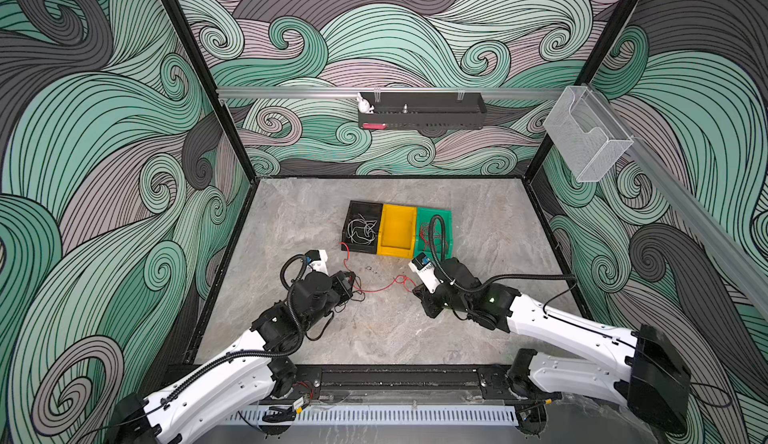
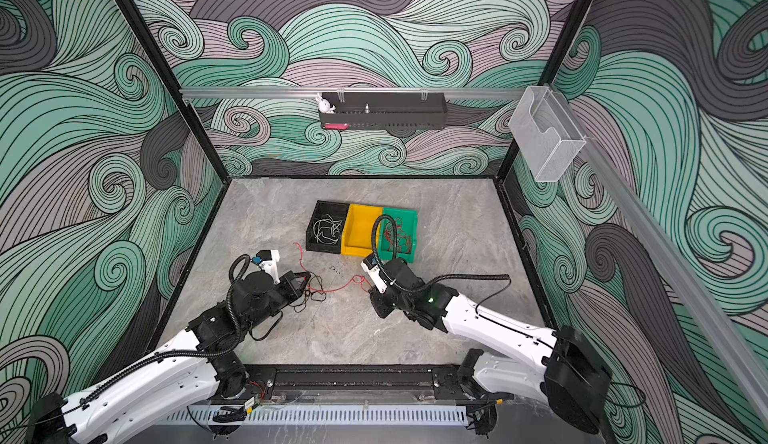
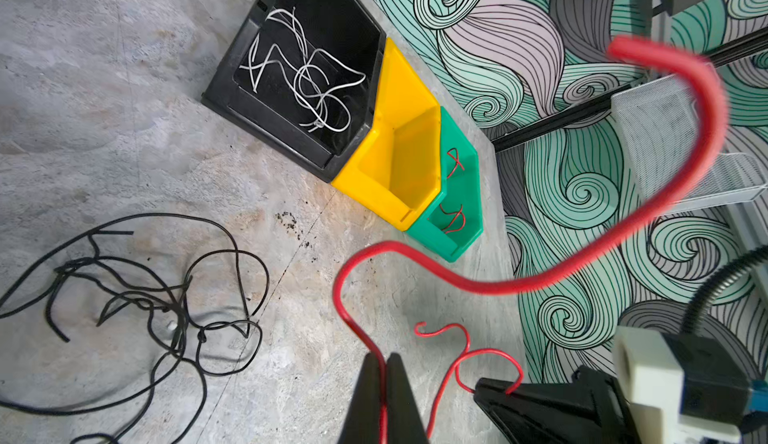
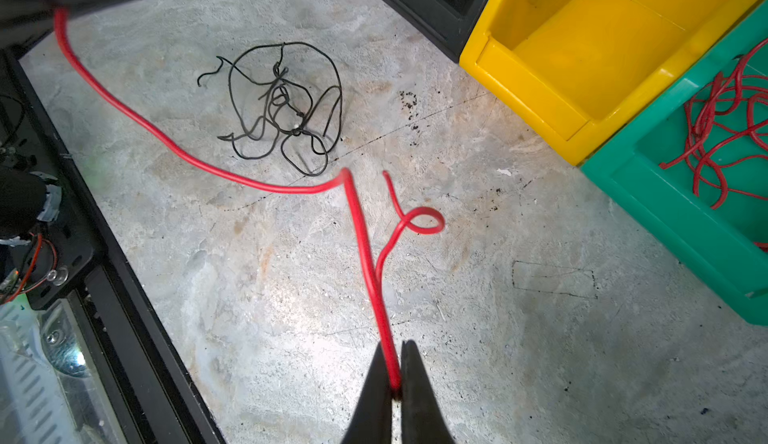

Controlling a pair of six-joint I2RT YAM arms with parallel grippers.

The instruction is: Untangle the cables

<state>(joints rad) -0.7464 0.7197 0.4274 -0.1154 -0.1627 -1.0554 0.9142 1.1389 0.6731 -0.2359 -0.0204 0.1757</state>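
Observation:
One red cable (image 1: 378, 289) stretches between my two grippers above the grey tabletop, in both top views (image 2: 336, 290). My left gripper (image 3: 384, 356) is shut on it near one end. My right gripper (image 4: 395, 346) is shut on it near the other end, where a short curled tail (image 4: 419, 221) lies beside the grip. A tangle of black cables (image 4: 282, 105) lies on the table by the left gripper (image 1: 351, 284), seen also in the left wrist view (image 3: 166, 296). White cables (image 3: 307, 76) lie in the black bin. More red cables (image 4: 723, 130) lie in the green bin.
Three bins stand side by side behind the grippers: black bin (image 1: 365, 204), yellow bin (image 1: 398, 230) with nothing in it, green bin (image 1: 432, 212). The right arm's ribbed hose (image 1: 434, 234) arches over the green bin. Black frame rails edge the table (image 1: 374, 338).

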